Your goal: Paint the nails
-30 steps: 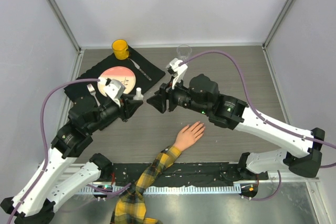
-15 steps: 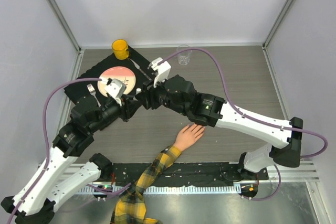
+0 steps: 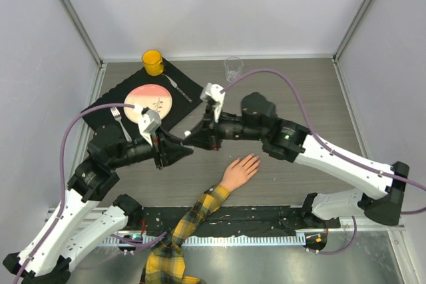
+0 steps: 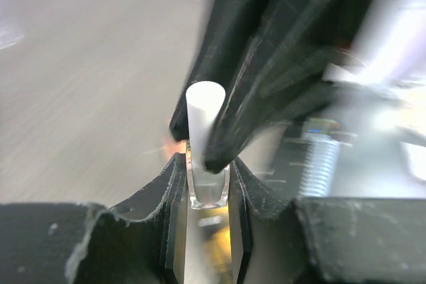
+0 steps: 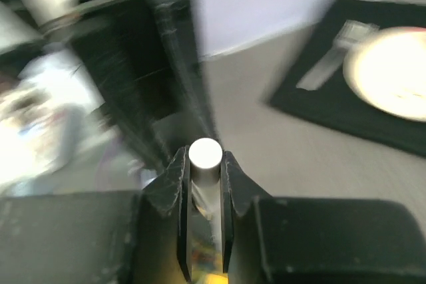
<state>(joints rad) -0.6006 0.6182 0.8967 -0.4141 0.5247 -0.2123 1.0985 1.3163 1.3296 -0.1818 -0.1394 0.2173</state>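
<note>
Right gripper [image 5: 205,171] has closed, clamping the smooth white cylindrical cap [image 4: 203,108]; left gripper [image 4: 208,171] grips the small clear glass bottle [image 4: 208,191].

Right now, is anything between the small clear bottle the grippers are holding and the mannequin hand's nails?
Nothing visible. The left gripper holds the small clear bottle, the right gripper pinches its white cap, and only bare table lies between them and the nails of the mannequin hand.
</note>
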